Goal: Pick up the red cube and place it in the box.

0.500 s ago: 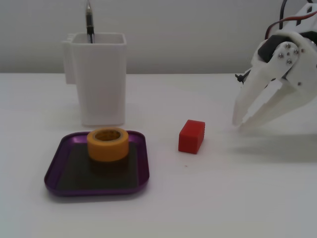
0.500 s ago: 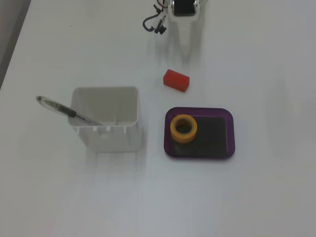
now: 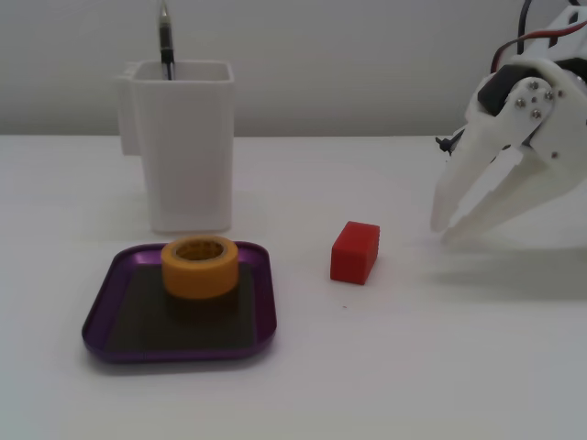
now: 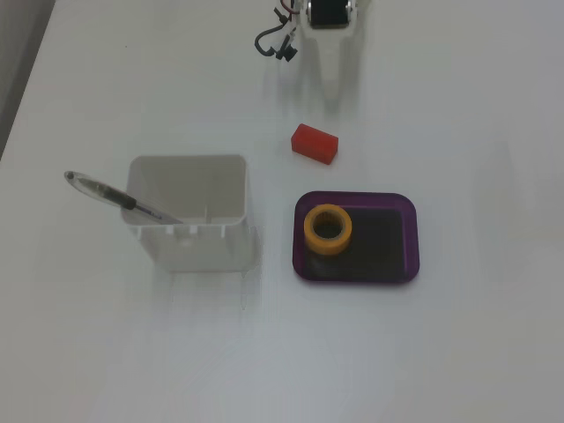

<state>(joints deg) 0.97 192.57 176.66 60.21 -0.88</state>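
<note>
The red cube [image 3: 355, 252] lies on the white table, to the right of the box in a fixed view; it also shows in the other fixed view [image 4: 315, 144], just above the box. The box [image 3: 103, 323] is a shallow purple tray with a dark floor [image 4: 413, 240]. My gripper [image 3: 446, 229] hangs low over the table to the right of the cube, apart from it. Its white fingers taper to tips that nearly meet, with nothing between them. From above it [image 4: 330, 95] points down toward the cube.
A yellow-orange tape roll [image 3: 200, 266] sits in the box's left half [image 4: 328, 229]. A tall white pen holder [image 3: 183, 147] with a pen [image 3: 166, 41] stands behind the box [image 4: 189, 211]. Wires [image 4: 275, 40] hang beside the arm.
</note>
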